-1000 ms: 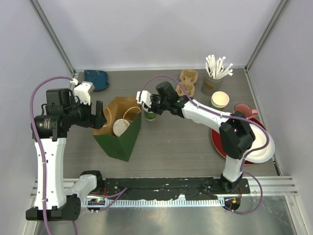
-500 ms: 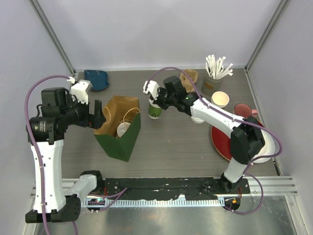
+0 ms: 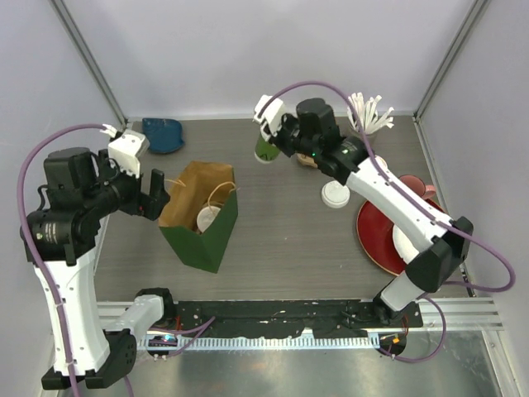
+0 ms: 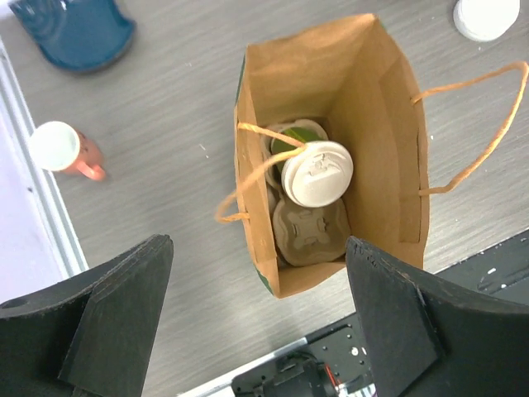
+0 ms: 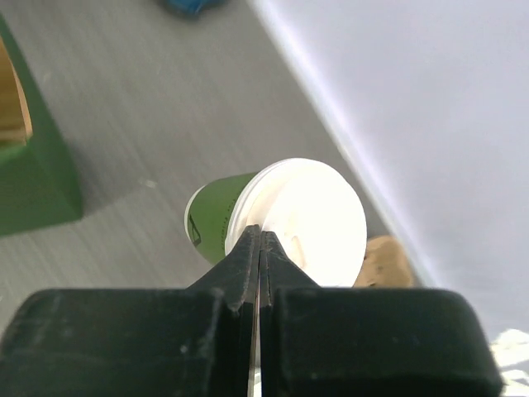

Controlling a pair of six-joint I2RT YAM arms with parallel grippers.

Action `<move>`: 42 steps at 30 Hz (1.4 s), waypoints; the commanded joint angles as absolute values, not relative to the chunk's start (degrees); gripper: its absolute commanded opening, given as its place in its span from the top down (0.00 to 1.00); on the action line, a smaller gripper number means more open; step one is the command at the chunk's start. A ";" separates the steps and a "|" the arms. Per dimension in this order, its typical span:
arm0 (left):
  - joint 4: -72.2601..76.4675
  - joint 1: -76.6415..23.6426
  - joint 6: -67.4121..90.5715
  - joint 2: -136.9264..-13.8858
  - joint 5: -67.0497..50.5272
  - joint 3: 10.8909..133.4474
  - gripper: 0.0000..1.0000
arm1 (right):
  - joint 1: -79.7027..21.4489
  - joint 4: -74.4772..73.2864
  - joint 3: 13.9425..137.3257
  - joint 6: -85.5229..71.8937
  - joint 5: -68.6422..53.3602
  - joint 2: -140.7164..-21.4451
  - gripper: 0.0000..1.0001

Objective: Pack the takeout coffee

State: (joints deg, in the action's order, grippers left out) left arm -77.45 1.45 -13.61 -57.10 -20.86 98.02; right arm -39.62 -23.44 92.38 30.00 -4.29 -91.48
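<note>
Operator: Where does the packing stand?

Spotter: Roughly half done, by my reading. On your table [image 3: 289, 240], the paper bag [image 3: 207, 240] stands open toward the left edge, about midway between the near and far edges. Inside it sits a cardboard carrier [image 4: 307, 231] with one lidded cup [image 4: 316, 172] in a slot and the neighbouring slot empty.

Operator: And my arms?

Spotter: Your left gripper [image 3: 157, 197] hangs just beside the bag's left rim, jaws spread wide, with nothing between them. Your right gripper [image 5: 257, 240] is up by the far edge, near its middle and well apart from the bag. Its fingers are pressed together on the rim of the second cup [image 5: 207, 222]. That cup looks lifted off the table and tipped, its white top turned toward your wrist camera.

Operator: Has it got a lid on?

Spotter: I cannot tell; the top is washed out to plain white. A loose lid [image 3: 335, 194] lies flat on the table right of centre, so I judge the cup in your grip may be uncovered.

Operator: What is left, then?

Spotter: If so, you set the cup down, cap it, then lower it into the carrier's empty slot. Your pinch is thin and on the rim only, so go gently.
</note>
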 commanded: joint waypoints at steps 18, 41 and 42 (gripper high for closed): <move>-71.46 1.23 -11.60 -54.40 -17.93 83.32 0.33 | -68.27 -35.67 122.95 41.57 2.82 -95.01 0.99; -67.41 1.32 -5.98 -52.12 -23.38 75.76 1.00 | -70.66 -41.40 117.25 44.21 -9.93 -102.65 0.99; -67.50 1.32 -5.98 -52.12 -23.64 75.67 1.00 | -70.66 -40.96 116.46 44.38 -10.02 -103.00 0.99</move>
